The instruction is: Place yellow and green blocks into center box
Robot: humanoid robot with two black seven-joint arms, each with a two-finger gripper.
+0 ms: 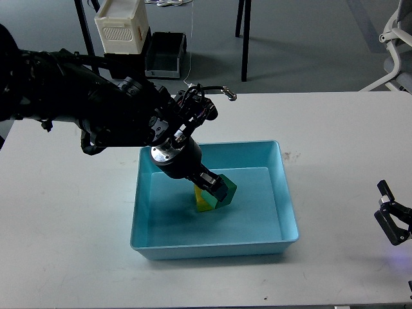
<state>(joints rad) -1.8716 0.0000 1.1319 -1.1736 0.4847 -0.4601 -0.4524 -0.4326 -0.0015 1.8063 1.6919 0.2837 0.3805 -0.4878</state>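
Observation:
The light-blue tray [273,193] lies in the middle of the white table. My left arm reaches in from the left and its gripper [214,185] is down inside the tray. The fingers close on the dark green block [226,189], which is tilted. The yellow block [204,202] lies on the tray floor right under and against the green one, partly hidden by the gripper. My right gripper [389,214] rests low at the right edge of the table, far from the tray, with its fingers apart and empty.
Beyond the table's far edge, a white slatted crate [122,29] stands on a black bin [164,56] on the floor. A black table leg [244,38] and a white chair [396,45] are behind.

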